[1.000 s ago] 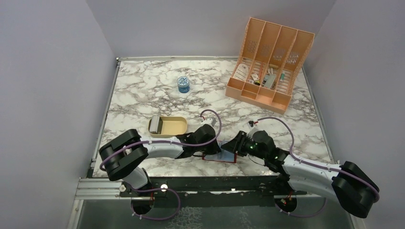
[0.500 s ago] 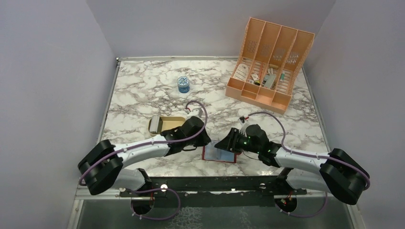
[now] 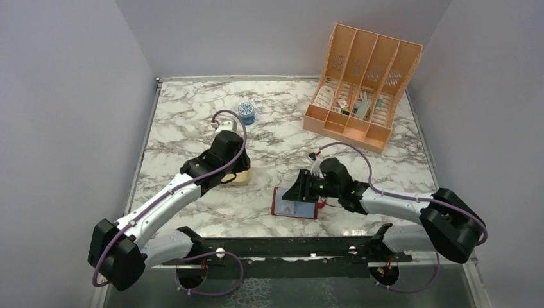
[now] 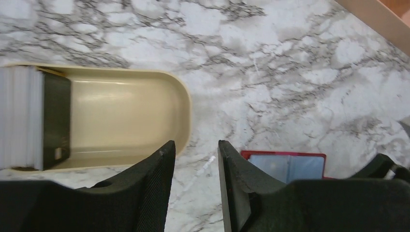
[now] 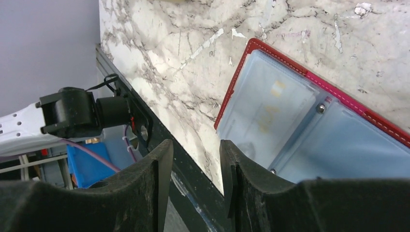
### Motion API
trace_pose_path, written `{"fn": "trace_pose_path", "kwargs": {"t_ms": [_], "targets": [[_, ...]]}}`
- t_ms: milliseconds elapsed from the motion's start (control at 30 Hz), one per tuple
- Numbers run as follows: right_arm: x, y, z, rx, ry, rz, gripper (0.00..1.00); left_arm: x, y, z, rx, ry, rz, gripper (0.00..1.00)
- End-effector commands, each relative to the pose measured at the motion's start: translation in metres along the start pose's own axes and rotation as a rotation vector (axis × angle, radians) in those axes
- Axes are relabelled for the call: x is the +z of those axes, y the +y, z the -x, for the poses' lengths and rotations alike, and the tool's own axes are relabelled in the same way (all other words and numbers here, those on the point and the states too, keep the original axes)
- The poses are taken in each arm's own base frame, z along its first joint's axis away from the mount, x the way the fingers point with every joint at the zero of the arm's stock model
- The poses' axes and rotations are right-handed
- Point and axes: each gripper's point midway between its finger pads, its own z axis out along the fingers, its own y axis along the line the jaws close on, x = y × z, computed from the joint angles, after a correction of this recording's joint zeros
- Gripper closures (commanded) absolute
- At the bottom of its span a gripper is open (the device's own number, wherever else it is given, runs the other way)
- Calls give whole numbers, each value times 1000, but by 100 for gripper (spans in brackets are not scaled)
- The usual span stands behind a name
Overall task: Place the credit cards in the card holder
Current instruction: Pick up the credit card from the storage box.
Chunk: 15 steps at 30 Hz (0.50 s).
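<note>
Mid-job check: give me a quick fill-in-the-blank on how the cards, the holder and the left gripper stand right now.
The card holder lies spread ____, pale blue pockets up. Of the credit cards stacked in the tan tray, the front one is ____. The left gripper holds ____.
Missing words: open; black; nothing.

You see the card holder (image 3: 294, 204) lying open and flat on the marble table (image 3: 186, 115) near its front edge, with a dark red border and pale blue pockets facing up. The credit cards (image 4: 21, 116) sit as a greyish stack at one end of the tan tray (image 4: 145, 87), with a black card (image 4: 55, 121) against them.
</note>
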Motion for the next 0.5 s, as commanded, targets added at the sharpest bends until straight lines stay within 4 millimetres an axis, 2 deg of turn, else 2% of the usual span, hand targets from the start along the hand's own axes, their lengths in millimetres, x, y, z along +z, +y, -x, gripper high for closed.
{"fn": "trace_pose_path", "kwargs": {"t_ms": [0,233,333,467], "targets": [[-12,6,8,-84,-14,-43,58,-11,45,18,106,6,171,59],[-34,5,18,-129,-82,-102,59,-17,97,41,210,14,395,51],[-40,6,20,-138,-103,-107,59,-15,117,43,252,37,488,48],[-44,5,21,-147,-108,-117,59,-9,130,38,286,83,531,45]]}}
